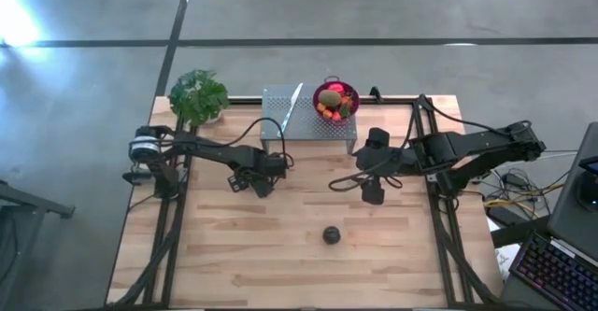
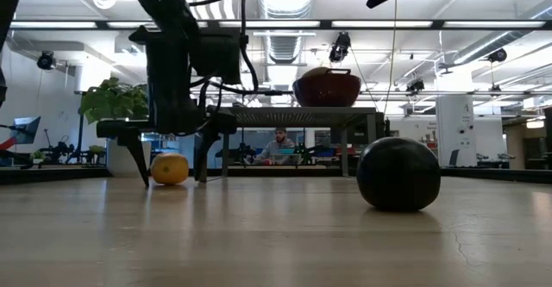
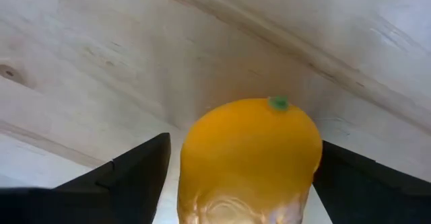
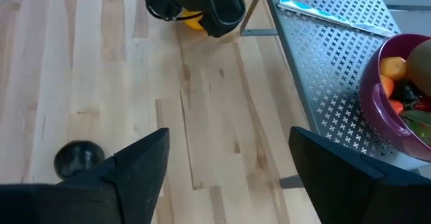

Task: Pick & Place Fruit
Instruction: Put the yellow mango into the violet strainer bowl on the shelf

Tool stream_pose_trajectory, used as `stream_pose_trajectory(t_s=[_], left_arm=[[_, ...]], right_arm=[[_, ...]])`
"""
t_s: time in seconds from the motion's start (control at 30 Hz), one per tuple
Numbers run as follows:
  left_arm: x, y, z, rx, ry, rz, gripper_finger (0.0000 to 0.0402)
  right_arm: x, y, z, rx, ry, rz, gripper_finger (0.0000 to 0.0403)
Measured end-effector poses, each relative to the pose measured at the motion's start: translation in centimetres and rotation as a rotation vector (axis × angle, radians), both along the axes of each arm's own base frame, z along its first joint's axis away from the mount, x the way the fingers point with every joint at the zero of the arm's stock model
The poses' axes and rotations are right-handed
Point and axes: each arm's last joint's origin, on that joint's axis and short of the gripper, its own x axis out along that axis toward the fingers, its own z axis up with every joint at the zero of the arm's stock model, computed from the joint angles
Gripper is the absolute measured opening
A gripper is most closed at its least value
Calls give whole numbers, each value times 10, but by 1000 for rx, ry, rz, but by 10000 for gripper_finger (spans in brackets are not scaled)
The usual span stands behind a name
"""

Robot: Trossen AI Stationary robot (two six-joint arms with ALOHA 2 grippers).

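The pale wooden plank bench (image 1: 280, 246) carries a grey perforated metal stand (image 1: 308, 115) at its far edge, and on that stand sits the purple plastic colander bowl (image 1: 336, 101), already holding several small toy fruits. A leafy green potted plant (image 1: 198, 96) stands at the far left corner.

The left pincer (image 1: 262, 176) is down at the bench in front of the stand, its fingers spread on either side of a round yellow-orange toy fruit with a tiny green stem spot (image 3: 249, 157). A gap shows on each side, so nothing is pinched yet. The right pincer (image 1: 372, 191) hangs spread and empty above the bench, nearer the bowl. A dark purple, nearly black ball (image 1: 331, 234) lies alone near the bench's middle front.

The yellow fruit looks smooth, glossy and probably light and hollow. It could squirt out of a squeeze, so a hold across its widest girth seems safest.

The overhead camera hides this fruit beneath the arm. The table-level view shows it resting on the wood (image 2: 170, 168), and the left wrist view shows the clearance beside each finger.
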Motion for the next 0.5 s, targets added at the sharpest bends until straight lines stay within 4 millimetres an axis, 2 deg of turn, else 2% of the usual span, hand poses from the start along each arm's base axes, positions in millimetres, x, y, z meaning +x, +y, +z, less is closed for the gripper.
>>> stream_pose_trajectory(t_s=[0.13, 0.33, 0.5], left_arm=[[0, -1, 0, -1, 4, -2, 311], [-1, -2, -1, -3, 13, -1, 258], [-1, -2, -1, -4, 7, 34, 239]], right_arm=[[0, 0, 0, -1, 0, -1, 304], [0, 0, 0, -1, 0, -1, 285], [0, 0, 0, -1, 0, -1, 269]])
